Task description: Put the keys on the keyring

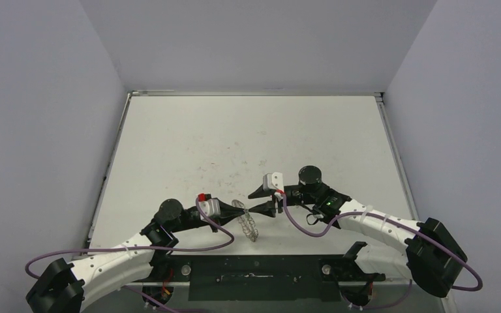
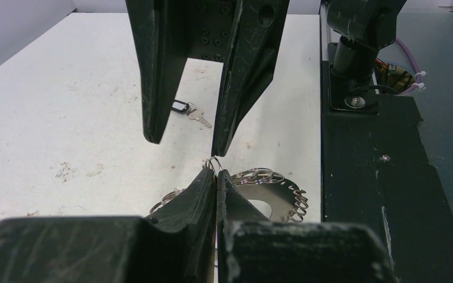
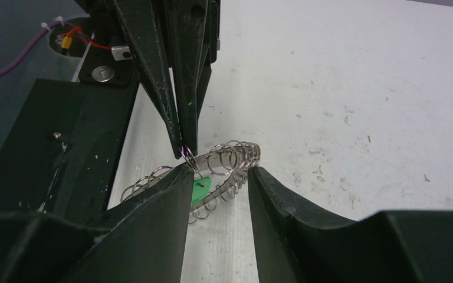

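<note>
The keyring (image 3: 231, 158) is a silvery ring fringed with wire loops, and it stands tilted above the table between the two arms (image 1: 249, 225). My left gripper (image 2: 216, 172) is shut on one small loop at the ring's rim, which the right wrist view shows as well (image 3: 186, 150). My right gripper (image 3: 218, 171) faces it with the jaws apart, one tip close to that held loop and the fringe just past the tips. A small key with a black tag (image 2: 187, 109) lies on the table beyond. A green tag (image 3: 200, 190) shows through the ring.
The black base plate (image 1: 254, 277) runs along the table's near edge, right beside the keyring (image 2: 383, 177). Purple cables (image 1: 189, 248) loop from both arms. Grey walls enclose the white scuffed table (image 1: 248, 137) on three sides.
</note>
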Controlling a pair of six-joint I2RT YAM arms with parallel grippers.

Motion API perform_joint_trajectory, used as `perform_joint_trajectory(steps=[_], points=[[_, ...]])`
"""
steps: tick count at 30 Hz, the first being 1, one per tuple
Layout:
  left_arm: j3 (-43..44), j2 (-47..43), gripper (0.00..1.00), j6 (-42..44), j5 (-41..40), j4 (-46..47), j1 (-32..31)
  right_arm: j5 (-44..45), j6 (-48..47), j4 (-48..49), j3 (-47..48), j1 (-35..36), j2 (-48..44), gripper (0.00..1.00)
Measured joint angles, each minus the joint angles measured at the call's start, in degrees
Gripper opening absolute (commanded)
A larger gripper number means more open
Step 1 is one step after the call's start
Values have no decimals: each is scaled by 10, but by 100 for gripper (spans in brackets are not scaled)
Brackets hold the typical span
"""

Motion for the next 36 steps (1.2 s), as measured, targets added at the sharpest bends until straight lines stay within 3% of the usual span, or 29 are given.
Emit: perform_joint_trajectory(steps=[7, 14, 22, 29, 36], points=[[0, -9, 0, 0, 0, 0, 0, -37, -11, 5, 2, 7, 37, 31], [0, -11, 0, 0, 0, -1, 0, -48, -24, 4, 9, 15, 40, 31], [0, -11, 0, 0, -1, -1, 0, -52, -39, -6, 14, 23, 40, 1], [0, -16, 0, 0, -2, -6, 0, -58, -60, -58, 35, 23, 40, 0], [1, -37, 19, 10, -14, -25, 0, -44, -95, -223, 121, 26, 40, 0]])
